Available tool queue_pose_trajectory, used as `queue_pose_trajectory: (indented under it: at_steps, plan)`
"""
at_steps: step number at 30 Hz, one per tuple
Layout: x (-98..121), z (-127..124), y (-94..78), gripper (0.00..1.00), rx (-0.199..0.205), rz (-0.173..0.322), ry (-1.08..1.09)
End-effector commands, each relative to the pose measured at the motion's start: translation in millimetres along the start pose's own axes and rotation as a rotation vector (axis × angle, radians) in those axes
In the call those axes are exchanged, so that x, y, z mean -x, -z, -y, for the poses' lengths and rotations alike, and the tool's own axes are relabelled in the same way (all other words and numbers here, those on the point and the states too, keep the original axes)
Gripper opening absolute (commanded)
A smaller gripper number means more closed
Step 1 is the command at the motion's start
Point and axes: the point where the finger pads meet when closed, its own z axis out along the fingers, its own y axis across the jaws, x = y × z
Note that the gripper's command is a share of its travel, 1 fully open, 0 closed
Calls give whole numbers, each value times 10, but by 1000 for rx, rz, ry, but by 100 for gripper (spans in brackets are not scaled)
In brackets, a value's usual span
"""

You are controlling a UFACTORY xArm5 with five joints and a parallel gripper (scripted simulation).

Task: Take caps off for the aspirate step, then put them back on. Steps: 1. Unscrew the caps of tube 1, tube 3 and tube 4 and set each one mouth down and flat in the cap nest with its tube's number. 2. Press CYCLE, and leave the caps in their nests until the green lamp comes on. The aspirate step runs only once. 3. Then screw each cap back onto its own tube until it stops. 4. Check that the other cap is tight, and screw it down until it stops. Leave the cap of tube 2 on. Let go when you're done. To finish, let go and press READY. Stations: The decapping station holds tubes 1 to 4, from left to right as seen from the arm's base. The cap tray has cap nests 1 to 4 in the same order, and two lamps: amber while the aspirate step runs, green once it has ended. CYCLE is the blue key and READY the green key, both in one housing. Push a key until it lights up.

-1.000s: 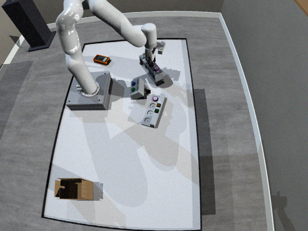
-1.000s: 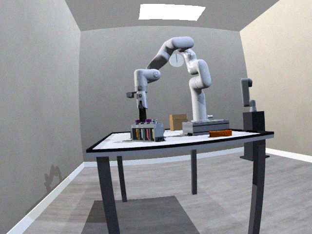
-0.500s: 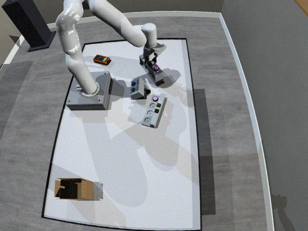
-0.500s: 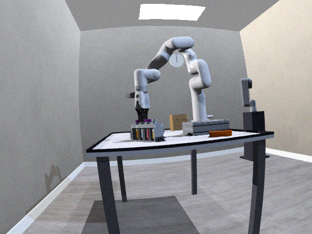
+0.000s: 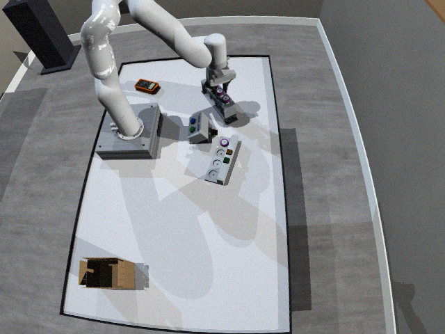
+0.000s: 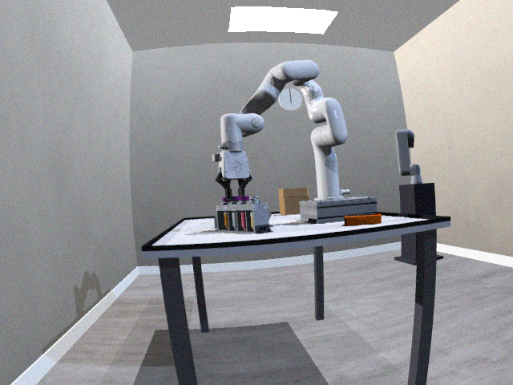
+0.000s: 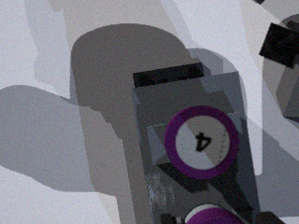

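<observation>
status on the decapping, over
Gripper over decapping station, jaws part open, holding nothing. Cap 4 on its tube; one cap in cap tray. Nothing in the way.

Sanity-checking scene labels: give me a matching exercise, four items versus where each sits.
Items:
A. cap marked 4
B. loose purple cap
C. orange meter
D. cardboard box

Places:
1. lying near the arm's base plate, on the side away from the keys
2. on its tube in the decapping station
3. alone near a mat corner, far from the arm
4. in an end nest of the cap tray

Pairs: A-2, B-4, C-1, D-3
</observation>
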Motion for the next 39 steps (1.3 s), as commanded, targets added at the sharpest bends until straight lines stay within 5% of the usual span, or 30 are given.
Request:
queue_pose_trajectory:
  at_steps: [1,11,19,20,34,39]
  plan:
    - [0,13,12,46,-3,4,-279]
    - [0,13,12,46,-3,5,-640]
    - [0,13,12,46,-3,5,-640]
    - [0,13,12,0,-3,5,-640]
    - [0,13,12,0,-3,5,-640]
    - [0,13,13,0,-3,5,-440]
